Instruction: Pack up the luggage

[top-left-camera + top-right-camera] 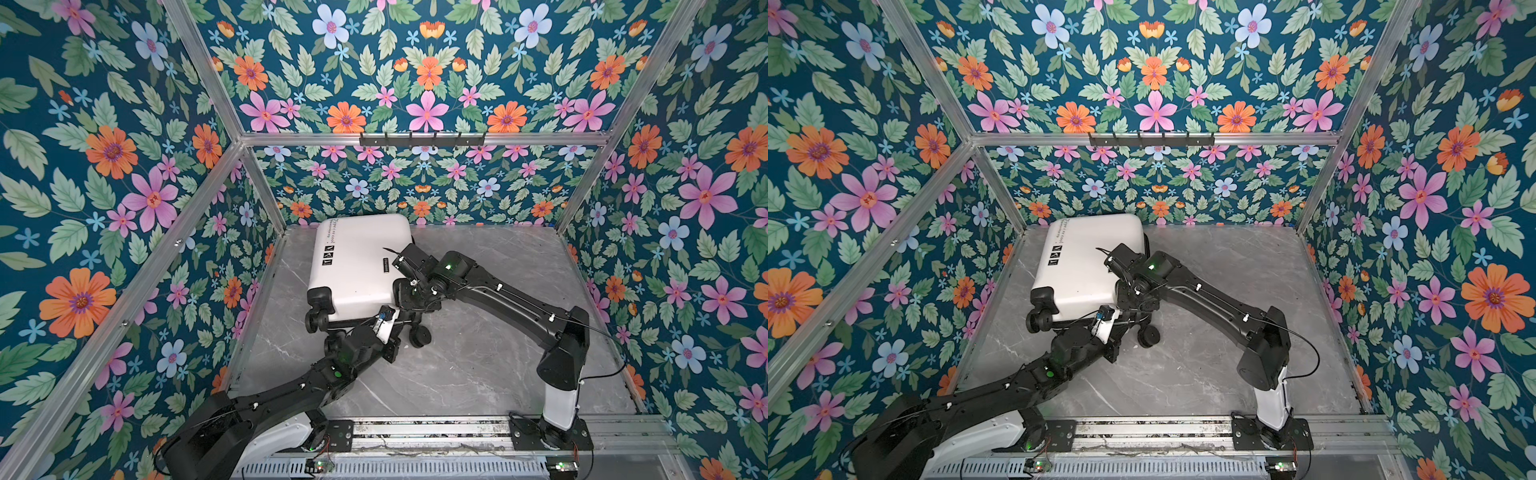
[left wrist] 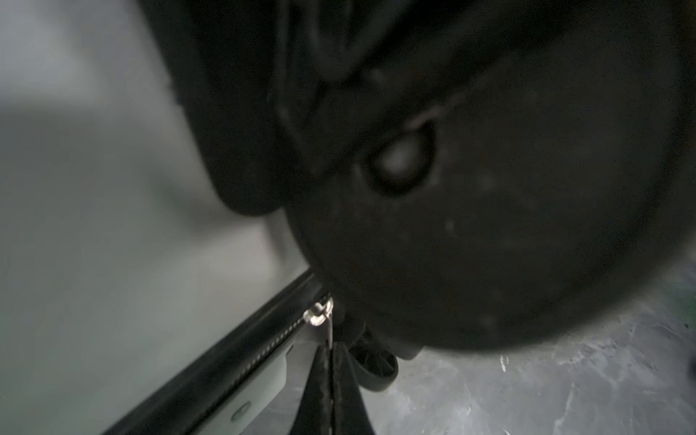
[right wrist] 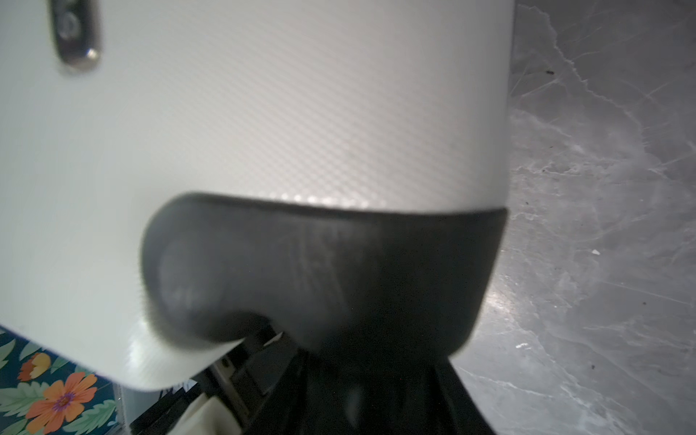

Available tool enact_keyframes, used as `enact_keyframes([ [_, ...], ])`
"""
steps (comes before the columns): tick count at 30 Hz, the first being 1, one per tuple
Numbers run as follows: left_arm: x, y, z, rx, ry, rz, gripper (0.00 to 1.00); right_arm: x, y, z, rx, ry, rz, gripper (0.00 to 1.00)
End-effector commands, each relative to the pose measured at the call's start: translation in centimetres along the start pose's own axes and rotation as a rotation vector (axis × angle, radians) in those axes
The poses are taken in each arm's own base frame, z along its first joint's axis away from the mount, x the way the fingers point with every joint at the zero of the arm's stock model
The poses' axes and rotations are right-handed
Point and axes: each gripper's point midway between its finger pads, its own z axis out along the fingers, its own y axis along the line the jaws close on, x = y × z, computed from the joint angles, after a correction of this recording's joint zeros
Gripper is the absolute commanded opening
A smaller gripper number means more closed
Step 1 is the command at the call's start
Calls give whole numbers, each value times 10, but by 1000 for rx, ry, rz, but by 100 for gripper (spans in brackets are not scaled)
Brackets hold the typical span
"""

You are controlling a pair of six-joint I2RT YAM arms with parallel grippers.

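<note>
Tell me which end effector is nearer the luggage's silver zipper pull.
Left. The left end effector is pinched on the zipper pull at the luggage wheel end; the right end effector sits apart, at the shell's black corner housing.

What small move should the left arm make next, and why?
Probably draw the zipper pull slowly along the zipper track. The left gripper is shut on the pull beside a wheel of the luggage, whose shell lies closed; the right gripper sits at its corner, perhaps steadying it.
</note>
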Motion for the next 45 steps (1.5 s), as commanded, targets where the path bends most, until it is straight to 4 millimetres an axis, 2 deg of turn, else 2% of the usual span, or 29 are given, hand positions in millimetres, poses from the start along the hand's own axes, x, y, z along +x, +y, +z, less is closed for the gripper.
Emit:
enact_keyframes([
  [1, -46, -27, 1, 92, -166, 4, 0, -8, 48, -6, -202, -17, -27, 0],
  [8, -73, -37, 10, 52, -312, -60, 0, -7, 51, -3, -218, -12, 0, 0],
  [16, -107, -61, 28, 7, -492, -119, 0, -4, 49, -1, -232, -2, 23, 0],
  [18, -108, -60, 27, -3, -486, -115, 0, -5, 43, -4, -225, -13, 30, 0],
  [21, -100, -47, 18, -45, -481, -149, 0, -15, 28, -14, -228, -38, 53, 0],
  [23, -91, -38, 12, -76, -463, -172, 0, -24, 16, -25, -238, -62, 67, 35],
  [24, -88, -36, 9, -81, -454, -173, 0, -30, 12, -32, -248, -81, 69, 49],
  [26, -82, -30, 5, -103, -428, -167, 0, -40, 5, -49, -263, -125, 52, 70],
  [29, -76, -18, -5, -149, -415, -176, 0, -50, -8, -68, -265, -180, 34, 78],
  [30, -73, -14, -8, -165, -410, -182, 0, -52, -14, -85, -285, -217, 42, 79],
  [33, -66, -3, -14, -206, -383, -191, 0, -58, -42, -91, -325, -258, 131, 79],
  [34, -64, 0, -15, -218, -375, -197, 0, -57, -53, -86, -331, -257, 160, 78],
  [36, -60, 7, -18, -241, -360, -207, 0, -50, -69, -71, -318, -228, 194, 68],
  [38, -57, 15, -19, -264, -344, -216, 0, -38, -77, -45, -319, -179, 223, 59],
  [42, -53, 28, -16, -283, -297, -239, 0, -12, -81, 8, -387, -68, 338, 55],
  [45, -50, 25, -16, -268, -263, -229, 0, -8, -88, 27, -387, -64, 384, 55],
])
